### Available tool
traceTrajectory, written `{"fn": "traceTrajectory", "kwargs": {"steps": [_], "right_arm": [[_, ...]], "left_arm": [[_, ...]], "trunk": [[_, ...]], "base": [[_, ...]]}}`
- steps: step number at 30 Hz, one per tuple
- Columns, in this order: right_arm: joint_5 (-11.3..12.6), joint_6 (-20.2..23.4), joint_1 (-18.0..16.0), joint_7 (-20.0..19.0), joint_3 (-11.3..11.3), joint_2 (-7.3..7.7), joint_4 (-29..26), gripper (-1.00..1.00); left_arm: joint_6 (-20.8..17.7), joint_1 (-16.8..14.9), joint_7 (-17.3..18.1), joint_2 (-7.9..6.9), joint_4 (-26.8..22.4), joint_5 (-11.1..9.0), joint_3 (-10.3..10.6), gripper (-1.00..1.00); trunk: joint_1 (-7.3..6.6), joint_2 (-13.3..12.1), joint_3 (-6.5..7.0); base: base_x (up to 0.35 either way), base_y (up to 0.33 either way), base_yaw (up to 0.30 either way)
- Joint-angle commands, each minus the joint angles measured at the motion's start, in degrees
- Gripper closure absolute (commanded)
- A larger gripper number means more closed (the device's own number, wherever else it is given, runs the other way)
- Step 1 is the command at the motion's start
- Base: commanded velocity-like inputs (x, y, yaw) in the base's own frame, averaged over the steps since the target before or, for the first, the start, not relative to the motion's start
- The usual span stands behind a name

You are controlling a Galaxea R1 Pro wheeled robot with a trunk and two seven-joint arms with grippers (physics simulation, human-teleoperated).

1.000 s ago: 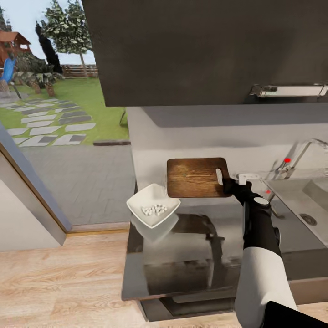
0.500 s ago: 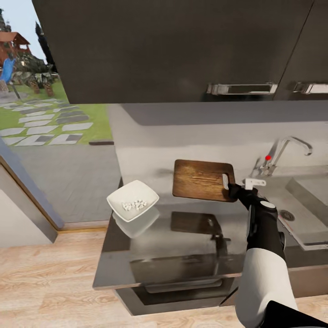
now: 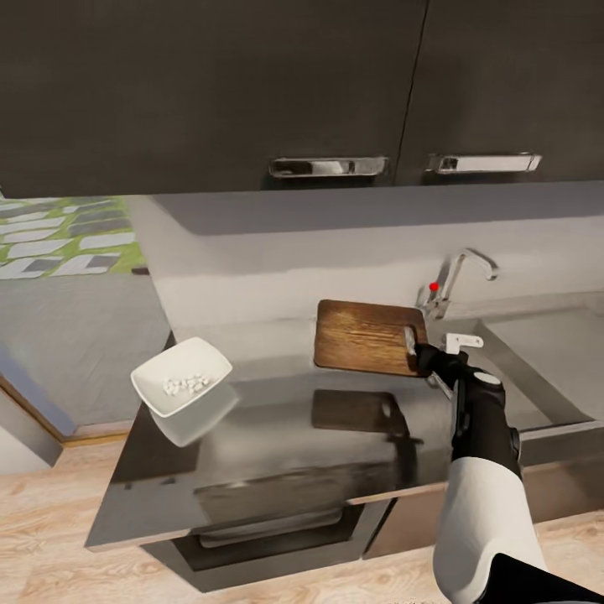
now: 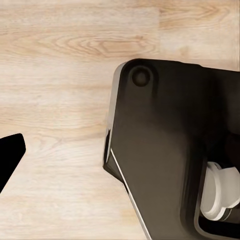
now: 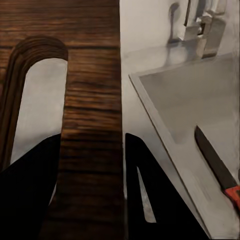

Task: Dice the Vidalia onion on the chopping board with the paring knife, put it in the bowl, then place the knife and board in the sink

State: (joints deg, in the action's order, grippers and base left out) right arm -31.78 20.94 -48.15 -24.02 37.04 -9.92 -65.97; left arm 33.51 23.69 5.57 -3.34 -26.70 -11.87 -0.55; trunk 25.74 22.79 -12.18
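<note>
**Board lifted by its handle edge**

The right tool [image 3: 417, 356] is clenched on the board [image 3: 365, 337], its dark fingers [image 5: 150, 200] either side of the strip of wood next to the slotted handle hole. The board is dark brown with clear grain, rectangular with rounded corners, held above the glossy grey surface [image 3: 277, 453], which mirrors it below. From the board, the tap [image 3: 457, 277] with its red knob stands at about 2 o'clock, and the grey steel sink [image 3: 537, 361] lies at 3 o'clock. In the right wrist view the knife [image 5: 217, 167], dark blade and red handle, lies in the sink. At 8 o'clock from the board sits the white bowl [image 3: 180, 387], holding pale diced onion [image 3: 186, 384]. The left tool is open.
</note>
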Motion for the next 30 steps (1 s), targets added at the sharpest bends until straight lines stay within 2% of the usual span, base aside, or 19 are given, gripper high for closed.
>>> {"fn": "traceTrajectory", "kwargs": {"steps": [1, 8, 10, 15, 21, 23, 25, 30], "right_arm": [[-0.4, 0.1, -0.1, -0.5, 0.2, -0.07, 0.1, 1.0], [-0.5, -0.1, -0.1, 0.8, 0.1, -0.07, 2.2, 1.0], [-0.4, -0.1, -0.1, 3.4, 0.0, -0.07, 2.7, 1.0], [-0.1, -0.3, -0.1, 13.4, -0.2, -0.07, 4.7, 1.0], [0.4, -0.4, -0.1, 17.8, -0.2, -0.07, 6.0, 1.0], [1.5, -0.4, -0.1, 19.1, -0.2, -0.07, 6.7, 1.0], [6.3, -0.4, -0.1, 23.6, -0.3, -0.07, 8.4, 1.0], [14.1, -0.7, -0.1, 33.1, -2.9, -0.07, 10.9, 1.0]], "left_arm": [[0.0, 0.0, 0.6, 0.0, -0.1, -0.6, -0.1, -1.0], [0.0, 0.0, 0.6, 0.0, -0.1, -0.6, -0.1, -1.0], [0.0, 0.0, 0.6, 0.0, -0.1, -0.6, -0.1, -1.0], [0.0, 0.0, 0.6, 0.0, -0.1, -0.6, -0.1, -1.0], [0.0, 0.0, 0.6, 0.0, -0.1, -0.6, -0.1, -1.0], [0.0, 0.0, 0.6, 0.0, -0.1, -0.6, -0.1, -1.0], [0.0, 0.0, 0.6, 0.0, -0.1, -0.6, -0.1, -1.0], [0.0, 0.0, 0.6, 0.0, -0.1, -0.6, -0.1, -1.0]], "trunk": [[0.04, 0.1, -0.06], [0.04, 0.1, 0.05], [0.04, 0.1, 0.06], [0.04, 0.1, 0.06], [0.04, 0.1, 0.06], [0.04, 0.1, 0.06], [0.04, 0.1, 0.06], [0.04, 0.1, 0.06]], "base": [[0.0, -0.321, -0.189], [0.0, -0.321, -0.065], [0.0, -0.321, -0.005], [0.0, -0.321, -0.001], [0.0, -0.321, 0.0], [0.0, -0.321, 0.0], [0.0, -0.321, 0.0], [0.0, -0.321, 0.0]]}}
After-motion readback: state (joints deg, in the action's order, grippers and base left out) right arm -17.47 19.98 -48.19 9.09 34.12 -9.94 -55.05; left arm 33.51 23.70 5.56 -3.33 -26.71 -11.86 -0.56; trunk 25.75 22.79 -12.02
